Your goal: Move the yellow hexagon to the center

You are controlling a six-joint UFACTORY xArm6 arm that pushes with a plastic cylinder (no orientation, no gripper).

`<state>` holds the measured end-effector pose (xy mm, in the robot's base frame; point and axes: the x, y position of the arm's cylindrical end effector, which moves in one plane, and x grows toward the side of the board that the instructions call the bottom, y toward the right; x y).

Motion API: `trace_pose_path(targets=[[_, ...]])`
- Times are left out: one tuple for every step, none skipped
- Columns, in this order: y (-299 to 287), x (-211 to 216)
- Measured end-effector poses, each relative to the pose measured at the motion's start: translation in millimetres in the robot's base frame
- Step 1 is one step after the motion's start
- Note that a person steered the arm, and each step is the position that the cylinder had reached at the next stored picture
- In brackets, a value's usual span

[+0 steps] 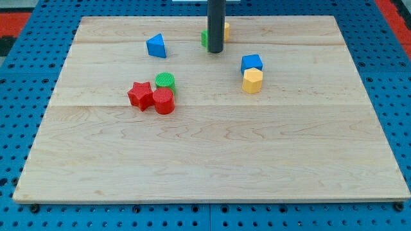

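My tip (215, 51) sits at the far middle of the board (212, 160), gripping nothing, hiding most of a green block (204, 38) and a yellow block (226, 29). Yellow hexagon (252, 81) lies right of centre, touching the blue block (252, 63) behind it, well apart from my tip.

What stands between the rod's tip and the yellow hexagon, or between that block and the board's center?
Nothing visible does. My tip is near the view's top, up and left of the yellow hexagon block. The blue block touches the hexagon's top side, just right of that line. Bare wooden board lies between the hexagon and the center.
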<state>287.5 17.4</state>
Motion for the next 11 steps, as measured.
trace_pose_path(targets=[[0,-15],[18,-12],[48,1],[93,2],[134,25],[122,90],[76,96],[43,78],[61,78],[48,88],[92,87]])
